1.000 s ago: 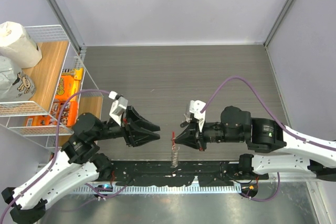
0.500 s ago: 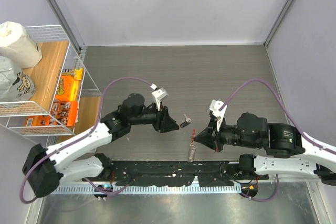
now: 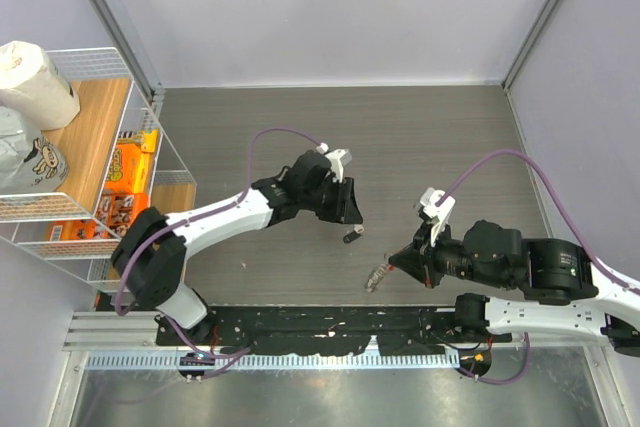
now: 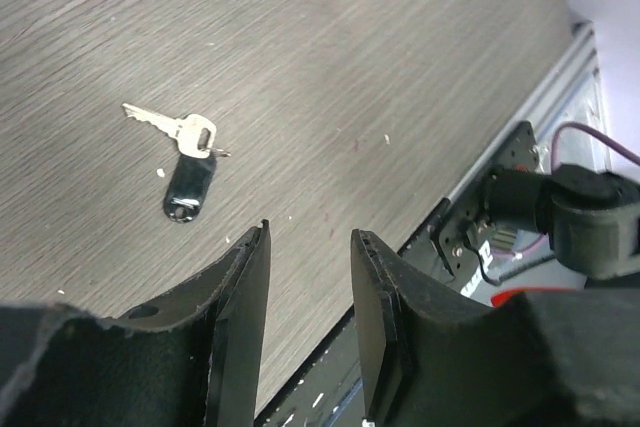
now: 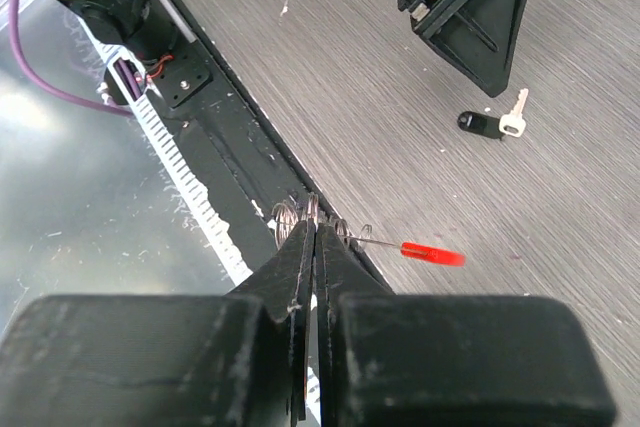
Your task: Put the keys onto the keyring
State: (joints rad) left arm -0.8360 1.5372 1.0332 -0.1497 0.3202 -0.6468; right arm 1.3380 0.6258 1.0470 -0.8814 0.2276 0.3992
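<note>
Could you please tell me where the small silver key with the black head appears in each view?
Top external: the small silver key with the black head, centre, just below the left gripper.
Left wrist: key left of centre, beyond that gripper.
Right wrist: key upper right, below that gripper.
Shared landmark: the left gripper.

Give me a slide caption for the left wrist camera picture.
Open left pincer hovering over the grey table, the black-headed key lying ahead of its fingertips.

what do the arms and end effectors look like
The left arm and right arm have white links, black joints and a purple cable to the wrist. The left end effector and right end effector are black, with two flat tapered fingers.
</note>
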